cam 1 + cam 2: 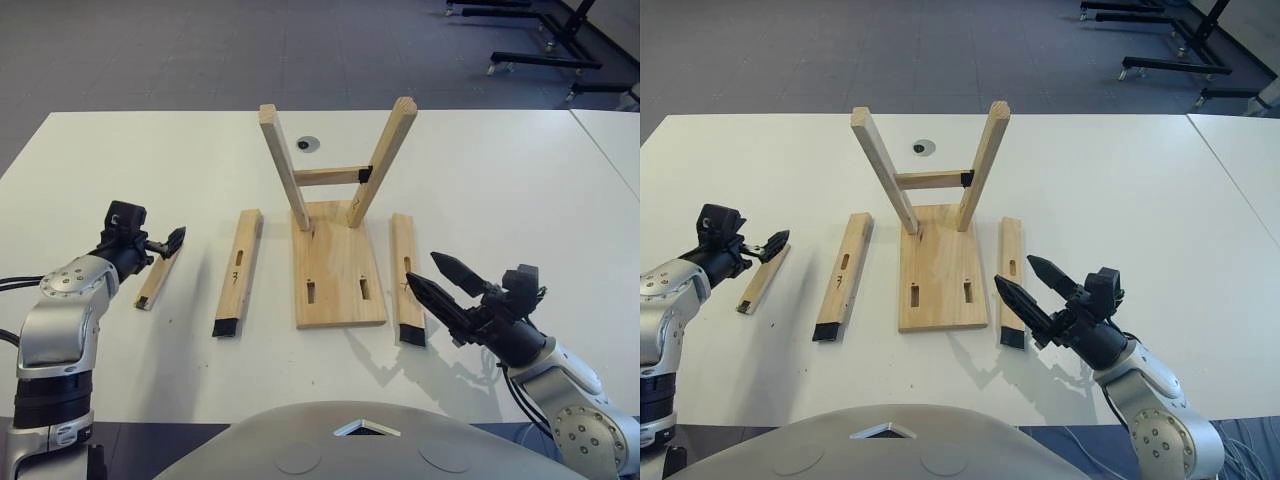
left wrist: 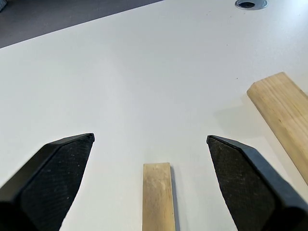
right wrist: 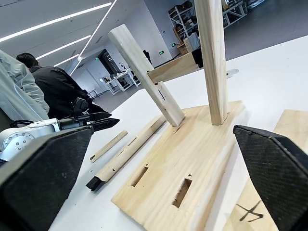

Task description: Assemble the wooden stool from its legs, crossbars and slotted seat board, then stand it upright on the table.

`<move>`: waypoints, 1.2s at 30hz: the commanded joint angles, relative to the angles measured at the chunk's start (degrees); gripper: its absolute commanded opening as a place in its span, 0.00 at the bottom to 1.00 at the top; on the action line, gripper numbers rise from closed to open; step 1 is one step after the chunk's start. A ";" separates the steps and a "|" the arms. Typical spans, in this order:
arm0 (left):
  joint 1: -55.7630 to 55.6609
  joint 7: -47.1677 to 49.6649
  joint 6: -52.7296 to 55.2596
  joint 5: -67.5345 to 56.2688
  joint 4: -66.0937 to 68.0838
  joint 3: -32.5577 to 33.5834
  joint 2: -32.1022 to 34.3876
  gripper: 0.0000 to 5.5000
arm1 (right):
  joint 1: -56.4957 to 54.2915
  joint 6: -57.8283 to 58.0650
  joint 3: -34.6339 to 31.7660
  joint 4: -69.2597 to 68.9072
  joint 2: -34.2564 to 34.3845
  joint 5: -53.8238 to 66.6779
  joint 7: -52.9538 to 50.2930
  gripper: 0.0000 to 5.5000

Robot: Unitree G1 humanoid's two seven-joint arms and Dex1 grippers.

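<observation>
Writing: a pencilled cross-like mark, on the right loose leg (image 3: 269,192), seen from the right wrist; also a mark on the left loose leg (image 1: 238,271) and one on a standing leg.

Stool is half built. Pale wood board (image 1: 338,268) lies flat on the white table (image 1: 520,180), ahead and inboard of the right gripper (image 1: 1014,269). Two standing legs (image 1: 285,165) rise from its far end, splayed apart, joined by a fitted crossbar (image 1: 328,176) with a black end. Two slots (image 1: 311,292) at the board's near end are empty.

Right gripper – fingers spread wide, holding nothing – hovers over the near end of the right loose leg. That leg lies flat just beside the board, black cap toward the robot.

Left gripper (image 2: 150,138) – fingers apart, holding nothing. The loose crossbar (image 2: 157,195) lies on the table between its fingers (image 2: 57,168), touching neither. The left loose leg lies flat between this gripper and the board, slotted, black cap at the near end.

A round grommet (image 1: 308,144) sits in the table beyond the standing legs.
</observation>
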 commanded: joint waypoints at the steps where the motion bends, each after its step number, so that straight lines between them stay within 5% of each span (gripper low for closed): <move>1: -0.40 -1.47 1.56 0.84 0.67 -0.22 3.10 0.78 | 1.41 -1.45 2.00 -1.26 1.27 -1.27 -1.28 0.98; 31: 16.88 -8.43 10.50 -1.47 -6.86 4.43 9.53 0.78 | 5.43 -3.75 4.26 -5.20 0.82 0.48 -4.53 0.98; 36: 17.77 -7.04 11.17 -1.70 -7.75 2.79 7.15 0.62 | 4.75 -3.88 5.32 -5.31 1.06 -0.04 -5.34 0.98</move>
